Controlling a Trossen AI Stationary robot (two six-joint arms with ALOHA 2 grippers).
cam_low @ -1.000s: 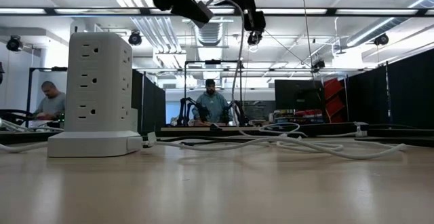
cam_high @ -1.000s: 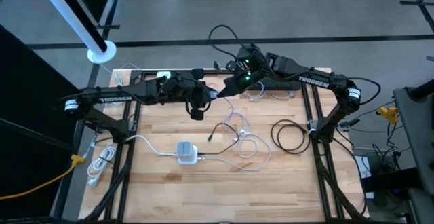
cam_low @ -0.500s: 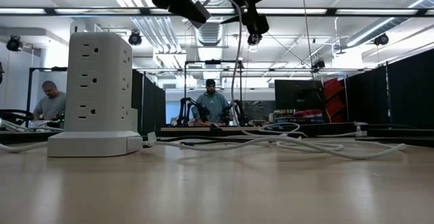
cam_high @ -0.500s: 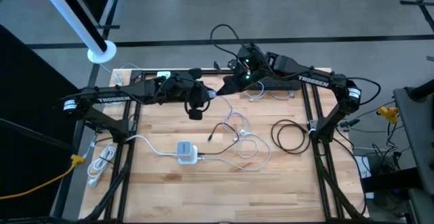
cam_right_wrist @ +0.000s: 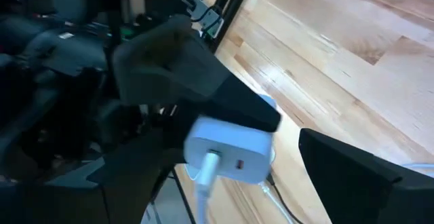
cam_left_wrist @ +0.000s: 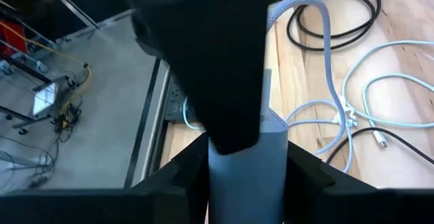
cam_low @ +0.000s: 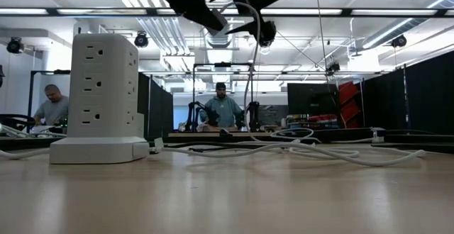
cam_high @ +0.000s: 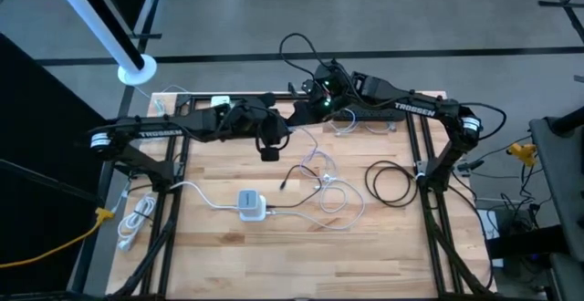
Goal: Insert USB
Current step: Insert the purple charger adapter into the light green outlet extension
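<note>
A pale grey-white USB charger block [cam_right_wrist: 227,149] hangs high above the middle of the table, with my left gripper [cam_high: 270,144] shut on it. A white braided cable [cam_low: 247,85] is plugged into the block's far face [cam_right_wrist: 211,161]. It hangs down to loose loops [cam_high: 324,187] on the wood. My right gripper [cam_high: 306,109] faces the block from the far right, open, one finger [cam_right_wrist: 352,176] on either side of it. I cannot tell whether that gripper touches it. The right gripper's dark finger hides the block's far end in the left wrist view. My left gripper pinches the charger block's two long sides [cam_left_wrist: 271,163] between its two fingers [cam_left_wrist: 308,176]. The fingers come from the table's left, slanting downward, and lie along the block. The block is lifted clear of the table, and the cable end points toward my right gripper.
A white tower power strip [cam_high: 251,203] stands near the table's middle front, its cord running left. A black coiled cable [cam_high: 391,181] lies at the right. A bundled white cord [cam_high: 137,219] lies at the left edge. People stand in the room behind [cam_low: 221,110].
My right gripper has opened wide and let go of the cable at the plug. The plug stays in the charger block, and the cable still hangs down from it. My left gripper has kept its hold on the block.
</note>
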